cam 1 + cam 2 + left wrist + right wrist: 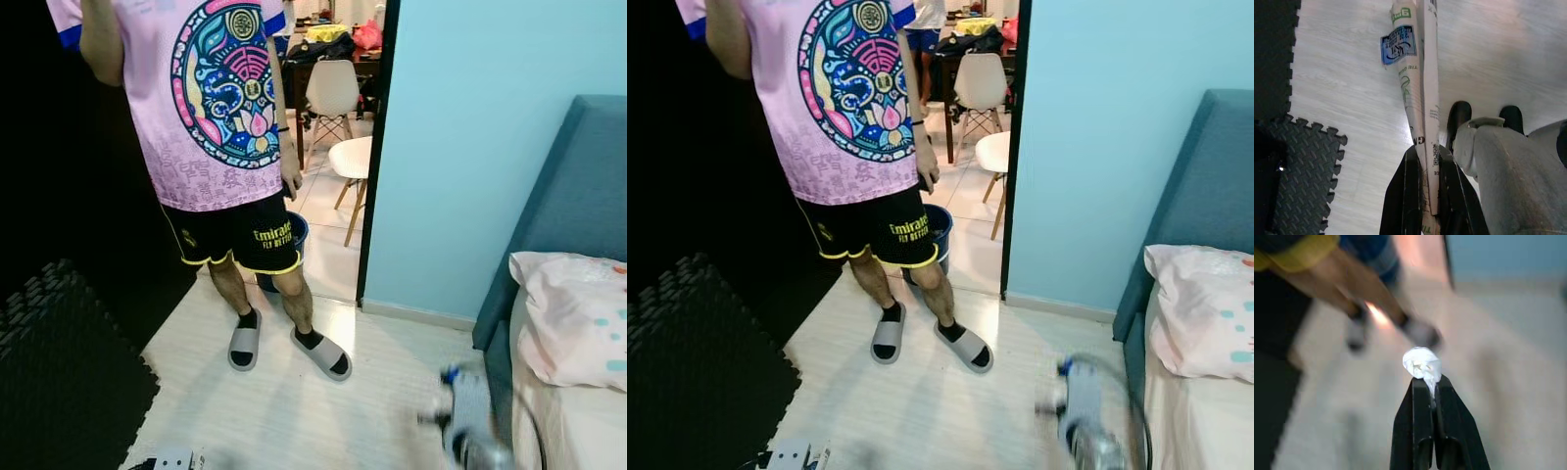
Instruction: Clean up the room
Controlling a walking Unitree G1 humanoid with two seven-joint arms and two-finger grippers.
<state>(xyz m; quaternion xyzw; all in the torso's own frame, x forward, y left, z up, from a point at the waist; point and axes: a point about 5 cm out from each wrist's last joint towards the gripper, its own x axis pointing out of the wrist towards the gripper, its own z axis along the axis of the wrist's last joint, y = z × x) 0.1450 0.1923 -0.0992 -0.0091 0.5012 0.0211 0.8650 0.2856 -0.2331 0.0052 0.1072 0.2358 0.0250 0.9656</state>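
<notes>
Floor: pale wood-look boards under me, running toward twelve o'clock to a doorway with lighter tiles beyond.
Foam mat: black interlocking tiles on the floor at about nine o'clock, toothed edge showing.
Person: standing on the boards at about eleven o'clock, in grey slides.
Bucket: dark blue, on the floor just behind the person's legs.
Bed: at three o'clock, a pink pillow lying on it.

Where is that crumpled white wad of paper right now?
The crumpled white wad is pinched between the fingers of the right gripper, held above the pale floor in front of the person's slippered feet.
</notes>
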